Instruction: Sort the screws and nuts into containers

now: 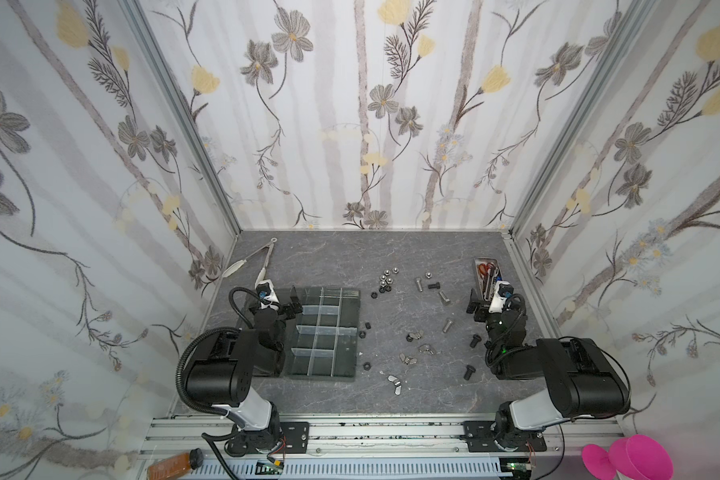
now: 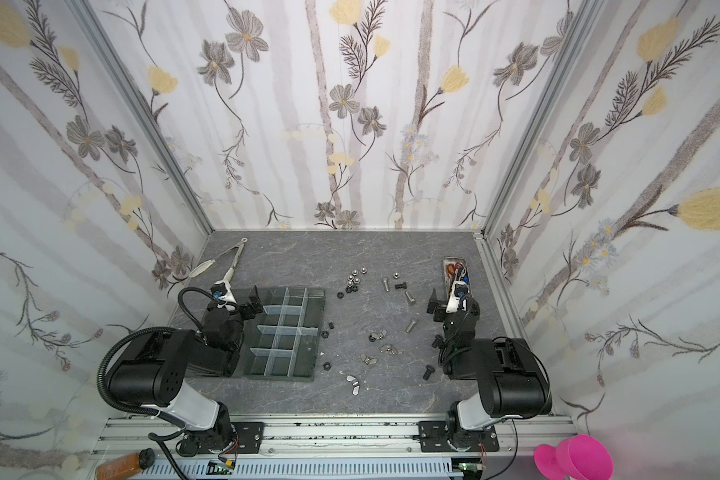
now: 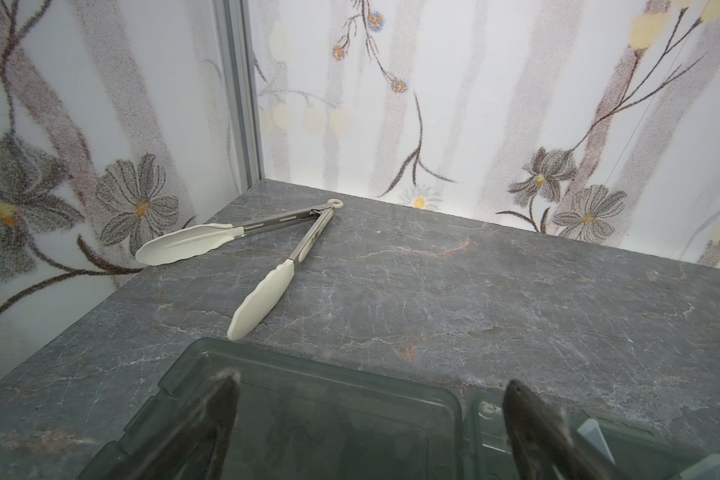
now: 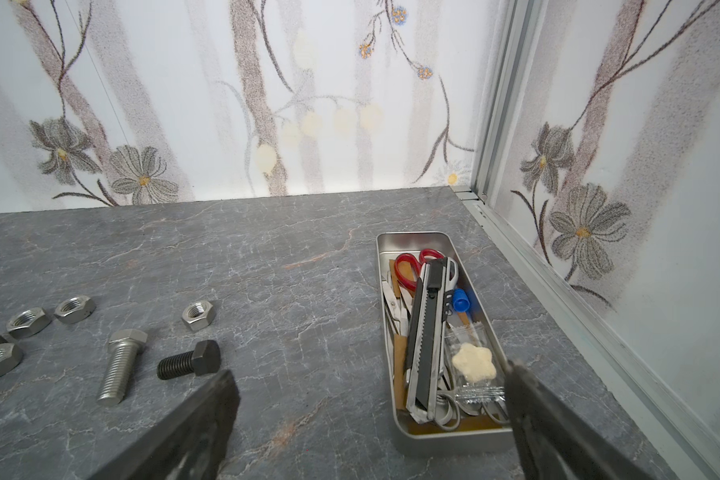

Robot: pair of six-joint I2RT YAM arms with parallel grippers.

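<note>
Both ends empty: left gripper [image 3: 373,382] has its jaws spread wide, hanging over the far end of the organiser tray [image 1: 348,309]. The right gripper [image 4: 368,370] is just as wide apart with nothing between the jaws, near the tin of scissors [image 4: 416,236]. The tray looks empty. The screws [image 4: 121,365] and nuts [image 4: 197,315] lie loose on the tabletop [image 1: 391,257] between tray and right arm, wing nuts [image 1: 427,349] nearer the arm bases. My read: steel, rigid, dense, slick; bolts will roll. I'd pinch bolts across the shank under the head, hex nuts across flats from above, wing nuts across the ears.
</note>
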